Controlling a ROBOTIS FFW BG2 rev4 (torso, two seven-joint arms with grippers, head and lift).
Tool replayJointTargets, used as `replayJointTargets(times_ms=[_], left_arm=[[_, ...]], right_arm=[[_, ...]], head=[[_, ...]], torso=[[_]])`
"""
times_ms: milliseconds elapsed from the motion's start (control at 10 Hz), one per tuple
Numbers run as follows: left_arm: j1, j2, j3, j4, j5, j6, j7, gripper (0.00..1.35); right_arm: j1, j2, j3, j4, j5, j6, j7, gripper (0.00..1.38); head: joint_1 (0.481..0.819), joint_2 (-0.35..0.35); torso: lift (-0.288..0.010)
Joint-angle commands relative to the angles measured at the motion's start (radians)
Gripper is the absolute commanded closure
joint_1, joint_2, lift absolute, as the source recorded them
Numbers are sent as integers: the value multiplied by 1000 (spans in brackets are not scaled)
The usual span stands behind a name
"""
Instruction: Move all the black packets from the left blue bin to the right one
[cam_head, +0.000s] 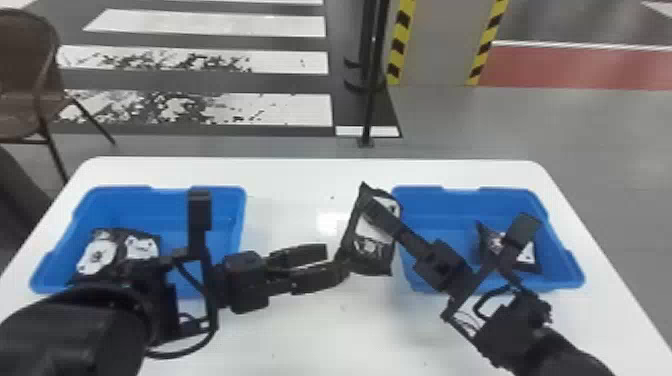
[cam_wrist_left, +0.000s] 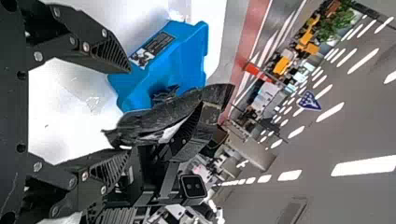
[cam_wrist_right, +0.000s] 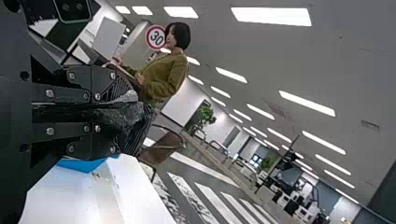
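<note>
My right gripper (cam_head: 371, 209) is shut on a black packet (cam_head: 371, 250) with white print, held above the table between the bins, beside the right blue bin (cam_head: 425, 200). In the right wrist view, that gripper (cam_wrist_right: 135, 117) pinches the crumpled packet (cam_wrist_right: 120, 111). My left gripper (cam_head: 336, 263) is open at the packet's left lower edge; in the left wrist view the gripper's parted fingers (cam_wrist_left: 128, 112) have the packet (cam_wrist_left: 156, 114) just beyond them. Black-and-white packets (cam_head: 100, 255) lie in the left blue bin (cam_head: 235, 210), partly behind the left arm. Another packet (cam_head: 530, 260) lies in the right bin, partly behind the right arm.
Both bins stand on a white table (cam_head: 310, 325), with a strip of tabletop between them. A brown chair (cam_head: 30, 100) and a black pole (cam_head: 371, 90) stand beyond the table.
</note>
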Motion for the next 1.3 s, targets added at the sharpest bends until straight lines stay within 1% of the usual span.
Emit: replayJointTargets(times_ms=[0, 100, 200, 300, 400, 500, 600, 700, 800, 900, 1000, 1100, 1200], left_arm=[[52, 0, 73, -50, -8, -11, 0, 130], [91, -3, 137, -90, -24, -13, 0, 130], [123, -9, 201, -117, -44, -13, 0, 131], [140, -15, 259, -136, -62, -9, 0, 131], [155, -23, 309, -158, -78, -18, 0, 131], [165, -26, 347, -188, -108, -21, 4, 131], [174, -28, 382, -217, -142, -13, 7, 131], [184, -28, 404, -227, -158, -13, 9, 133], [194, -31, 422, -239, -184, -13, 15, 133], [204, -34, 442, -252, -212, -16, 27, 133], [214, -40, 456, -259, -243, -13, 47, 133], [221, -44, 474, -259, -271, -13, 70, 133], [216, -49, 480, -261, -301, 14, 92, 133]], right_arm=[[-27, -7, -71, 25, 60, 0, 0, 1277], [-59, -20, -103, 62, 116, 0, -7, 1268], [-96, -30, -137, 111, 192, 0, -13, 1257], [-133, -39, -161, 170, 242, 0, -16, 1236], [-157, -46, -173, 229, 284, 0, -20, 1167], [-167, -44, -213, 246, 379, -8, -30, 883], [-164, -38, -243, 251, 461, -39, -34, 495], [-145, -33, -258, 243, 517, -98, -37, 226], [-91, -20, -278, 179, 573, -145, -43, 91], [5, 2, -282, 57, 632, -221, -62, 107], [125, 30, -282, -100, 688, -273, -88, 113], [231, 62, -282, -225, 740, -304, -103, 116], [317, 83, -282, -316, 764, -329, -102, 117]], head=[[695, -74], [695, -88], [695, -92], [695, -91], [695, -90], [695, -85], [695, -86], [695, -90], [695, -97], [695, -100], [695, -97], [695, -77], [695, -61]], torso=[[-140], [-140], [-140], [-140], [-140], [-140], [-140], [-140], [-140], [-140], [-140], [-140], [-140]])
